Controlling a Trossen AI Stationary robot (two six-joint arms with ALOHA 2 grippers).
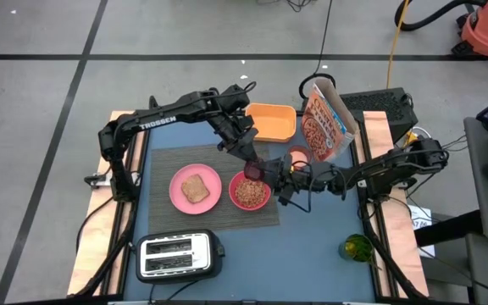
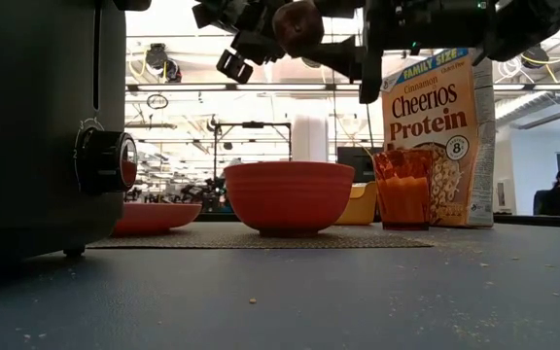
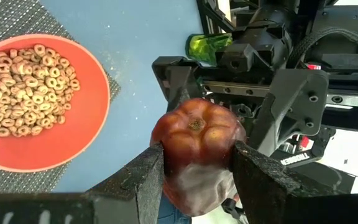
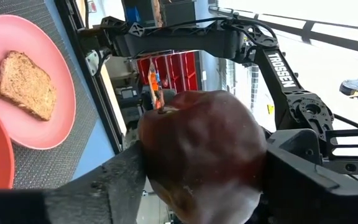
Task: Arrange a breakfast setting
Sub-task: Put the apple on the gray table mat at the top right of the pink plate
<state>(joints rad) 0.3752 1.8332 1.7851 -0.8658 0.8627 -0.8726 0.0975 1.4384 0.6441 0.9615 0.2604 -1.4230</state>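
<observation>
Pink plate (image 1: 196, 187) with the toast (image 1: 196, 188) lies at the left of the mat (image 1: 163, 161); just right of it sits the bowl (image 1: 249, 193) of cereal, also on the mat. Above the bowl's far rim, in the air, is the dark red fruit (image 1: 256, 170). The left gripper (image 1: 253, 166) comes at it from the left and far side, fingers closed on its flanks. The right gripper (image 1: 280, 178) reaches in from the right, level and high; its wrist view shows its fingers pressed to the same fruit (image 4: 199, 152), so both seem to grip it at once, a handover in mid-air. Judged from this, the coming move turns on that shared hold: one gripper must let go before the other pulls away. The bowl is nearest, directly below the right gripper. No spoon shows
</observation>
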